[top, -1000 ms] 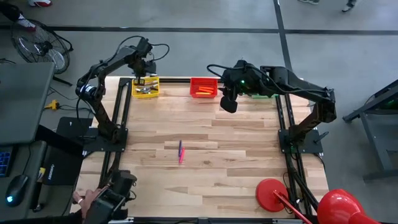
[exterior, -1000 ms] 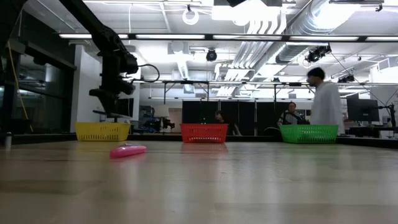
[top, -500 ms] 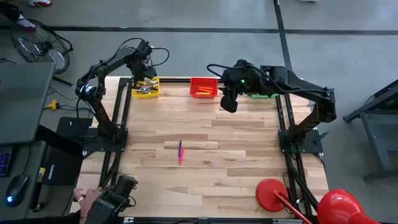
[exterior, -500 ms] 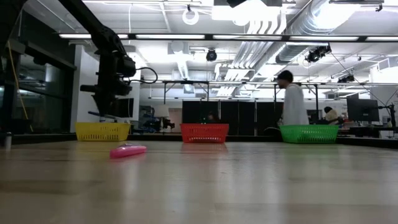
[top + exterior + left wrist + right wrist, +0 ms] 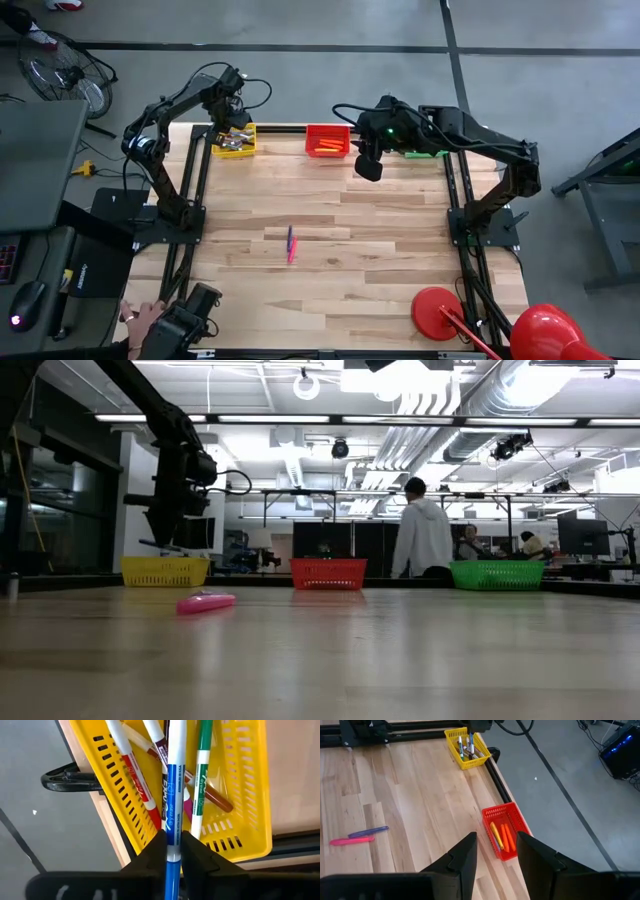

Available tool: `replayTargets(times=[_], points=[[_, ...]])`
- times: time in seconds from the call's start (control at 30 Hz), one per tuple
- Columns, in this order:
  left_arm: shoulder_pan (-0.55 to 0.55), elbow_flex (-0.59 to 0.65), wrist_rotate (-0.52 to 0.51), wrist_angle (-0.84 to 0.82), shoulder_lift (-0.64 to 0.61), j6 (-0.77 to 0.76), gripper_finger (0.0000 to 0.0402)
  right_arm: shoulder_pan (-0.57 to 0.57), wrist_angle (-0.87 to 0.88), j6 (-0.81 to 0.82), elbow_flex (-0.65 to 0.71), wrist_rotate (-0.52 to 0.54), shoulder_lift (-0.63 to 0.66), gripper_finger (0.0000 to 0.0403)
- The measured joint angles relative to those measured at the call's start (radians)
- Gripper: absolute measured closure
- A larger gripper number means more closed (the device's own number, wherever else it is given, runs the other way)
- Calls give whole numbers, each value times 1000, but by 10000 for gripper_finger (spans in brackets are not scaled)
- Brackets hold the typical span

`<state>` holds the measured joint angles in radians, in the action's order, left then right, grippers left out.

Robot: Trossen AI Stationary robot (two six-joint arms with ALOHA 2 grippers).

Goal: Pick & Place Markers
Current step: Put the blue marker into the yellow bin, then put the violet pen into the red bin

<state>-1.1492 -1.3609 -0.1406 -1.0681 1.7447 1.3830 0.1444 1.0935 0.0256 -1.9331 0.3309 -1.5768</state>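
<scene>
My left gripper point(image 5: 173, 851) point(image 5: 228, 128) hangs over the yellow basket point(image 5: 245, 795) point(image 5: 236, 141) at the far left and is shut on a blue-and-white marker point(image 5: 173, 785). Several markers lie in that basket, among them red-and-white point(image 5: 134, 767) and green-and-white point(image 5: 200, 780). A purple marker point(image 5: 290, 238) point(image 5: 368, 832) and a pink one point(image 5: 292, 256) point(image 5: 351, 840) point(image 5: 205, 602) lie flat at mid-table. Orange markers point(image 5: 501, 836) lie in the red basket point(image 5: 327, 140). My right gripper point(image 5: 495, 849) point(image 5: 368, 166) waits open, high beside the red basket. My left gripper pinches the blue-and-white marker between its two fingers at the barrel's lower white part point(image 5: 173, 842), just above the blue end. The marker runs level across the fingers and out beyond them over the basket. Whether its far end touches the markers below, I cannot tell.
A green basket point(image 5: 497, 574) point(image 5: 428, 153) stands at the far right, partly under the right arm. A red round stand point(image 5: 437, 310) sits at the near right corner. A person's hand with a dark device point(image 5: 170, 325) is at the near left edge. People stand beyond the table.
My left gripper has shifted slightly toward the near edge over the yellow basket, still shut on the marker. Behind the table a person has walked from right to left. My right arm has kept still.
</scene>
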Motion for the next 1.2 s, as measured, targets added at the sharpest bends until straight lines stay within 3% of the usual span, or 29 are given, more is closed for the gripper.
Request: replayTargets(times=[0.17,0.8,1.2], points=[[0,0,0,3,0,0,345,0,0,-1,0,0,0,276],[13,1,6,52,-1,-32,340,0,1,-8,0,0,0,276],[42,2,-50,329,-101,-161,340,0,1,-35,0,0,0,276]])
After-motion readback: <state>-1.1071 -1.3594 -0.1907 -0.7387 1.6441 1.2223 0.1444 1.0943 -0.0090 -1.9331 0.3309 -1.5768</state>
